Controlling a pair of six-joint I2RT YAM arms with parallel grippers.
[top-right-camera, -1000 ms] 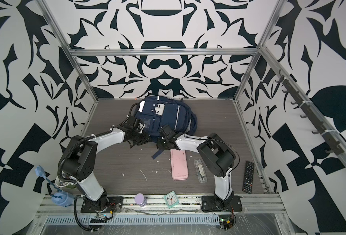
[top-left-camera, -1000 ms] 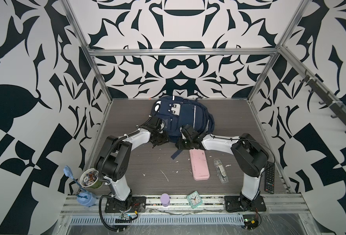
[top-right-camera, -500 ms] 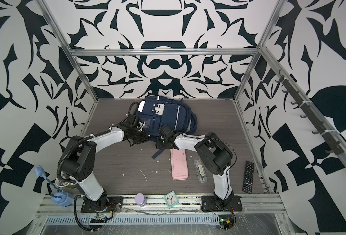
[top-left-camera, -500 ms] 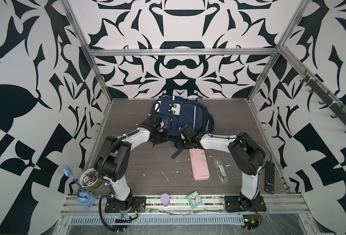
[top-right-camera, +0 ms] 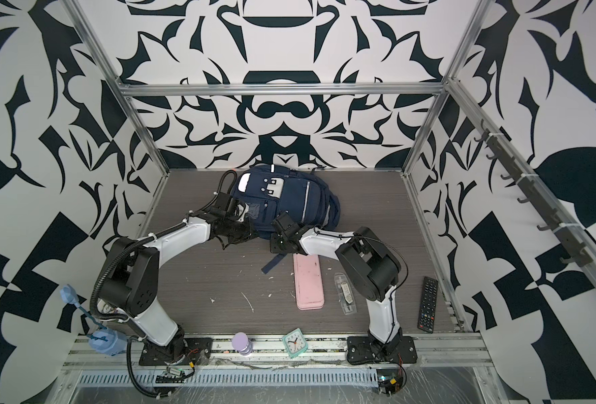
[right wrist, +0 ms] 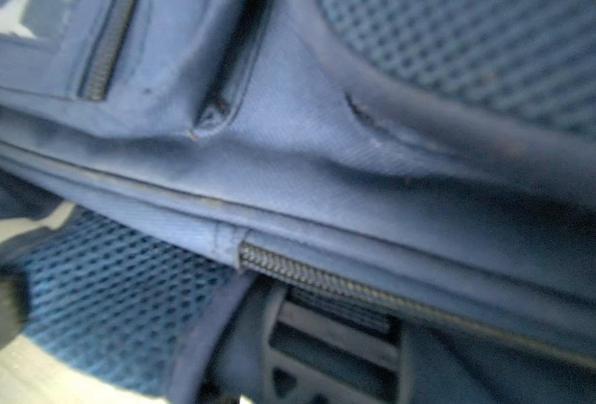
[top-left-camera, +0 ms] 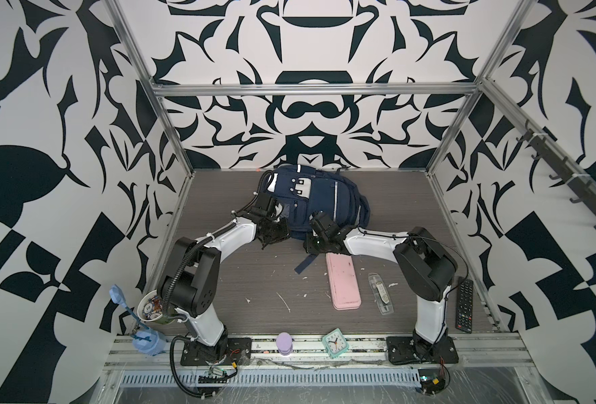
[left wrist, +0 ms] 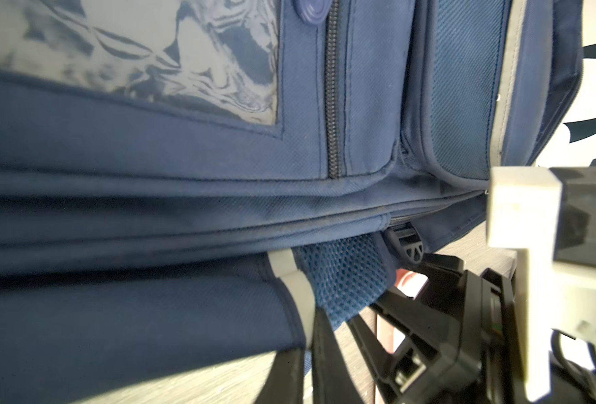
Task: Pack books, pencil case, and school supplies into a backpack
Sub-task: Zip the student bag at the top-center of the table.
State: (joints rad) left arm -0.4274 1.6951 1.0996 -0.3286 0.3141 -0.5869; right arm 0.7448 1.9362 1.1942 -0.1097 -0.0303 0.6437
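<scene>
The navy backpack (top-left-camera: 319,196) (top-right-camera: 289,196) lies flat at the back of the table. My left gripper (top-left-camera: 275,232) (left wrist: 307,370) sits at its near left edge, shut on a white-trimmed fabric edge beside blue mesh. My right gripper (top-left-camera: 315,241) presses against its near bottom edge. In the right wrist view a dark strap buckle lies under a zip (right wrist: 324,276); the jaw gap is hidden by fabric. The pink pencil case (top-left-camera: 343,283) (top-right-camera: 308,281) lies in front of the backpack. The clear packet of school supplies (top-left-camera: 380,293) lies just right of it. The books are out of view.
A loose dark strap (top-left-camera: 305,267) trails from the backpack to the left of the pencil case. A black remote (top-left-camera: 465,302) lies at the right wall. A teal clock (top-left-camera: 335,341), a purple object (top-left-camera: 284,342) and a cup of small items (top-left-camera: 151,307) stand along the front. White scraps dot the table.
My left gripper has closed onto the backpack's edge. The right arm's elbow has drawn in slightly; its gripper stays at the bag's bottom edge.
</scene>
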